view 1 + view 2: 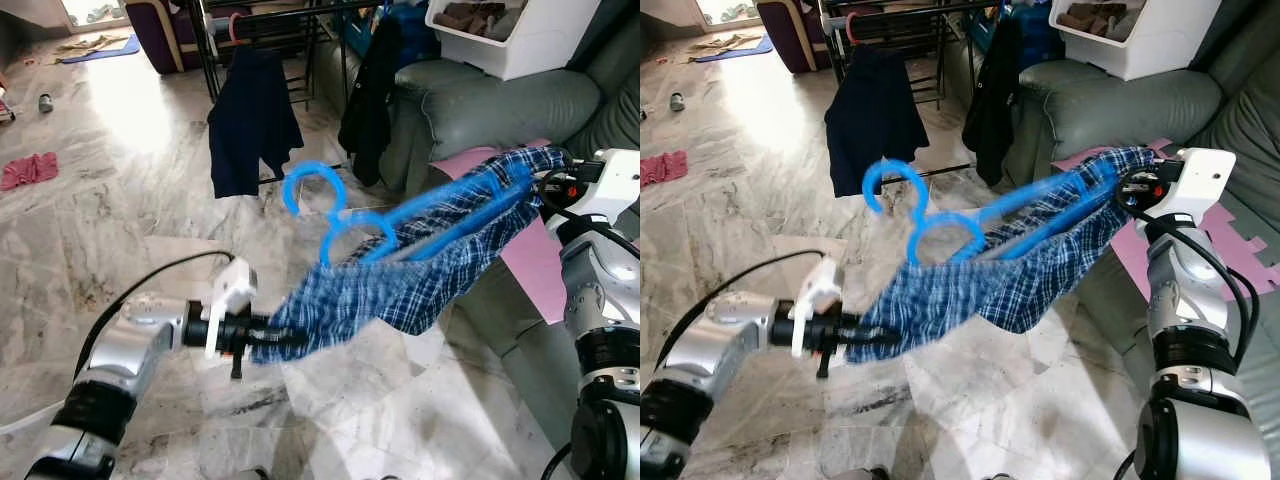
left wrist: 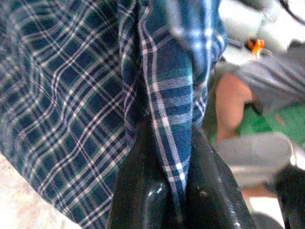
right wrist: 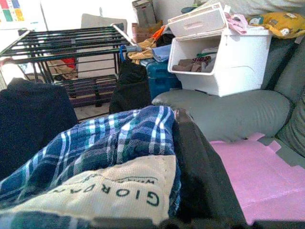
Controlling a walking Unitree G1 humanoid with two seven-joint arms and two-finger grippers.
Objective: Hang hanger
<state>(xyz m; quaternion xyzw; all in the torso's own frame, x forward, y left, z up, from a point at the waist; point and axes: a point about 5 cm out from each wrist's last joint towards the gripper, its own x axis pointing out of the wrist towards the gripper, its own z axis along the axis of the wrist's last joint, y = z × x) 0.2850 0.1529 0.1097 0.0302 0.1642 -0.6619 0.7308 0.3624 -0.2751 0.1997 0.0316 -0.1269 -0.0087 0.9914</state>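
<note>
Left eye view, far left: a pink cloth (image 1: 28,170) lay on the marble floor (image 1: 120,230), well apart from everything else.
Left gripper (image 1: 262,338): low on the robot's left, its black fingers were clamped on one end of the blue plaid shorts (image 1: 400,285); the left wrist view showed a fold of the plaid pinched between the two fingers (image 2: 138,191).
Shorts: they were stretched in the air between the two grippers, sagging in the middle, rising from lower left to upper right.
Blue hanger (image 1: 345,225): it sat inside the shorts, its hook (image 1: 305,185) and neck loop sticking up above the waistband, tilted toward the left; it touched no rail.
Drying rack (image 1: 270,30): it stood beyond the hanger; a dark navy garment (image 1: 250,120) hung from it on a pink hanger, and a black garment (image 1: 368,95) hung further right, beside the grey sofa (image 1: 480,110).
Writing: in the right wrist view the beige waistband (image 3: 105,191) read "GIORDAN…", seen upside down, with smaller lettering beneath it too blurred to read.
Right gripper (image 1: 1132,188): raised on the robot's right, it was closed on the other end of the shorts, near the sofa's edge and a pink foam mat (image 1: 535,260).
White storage bin (image 1: 515,35): it rested on the sofa, with clothes inside.
</note>
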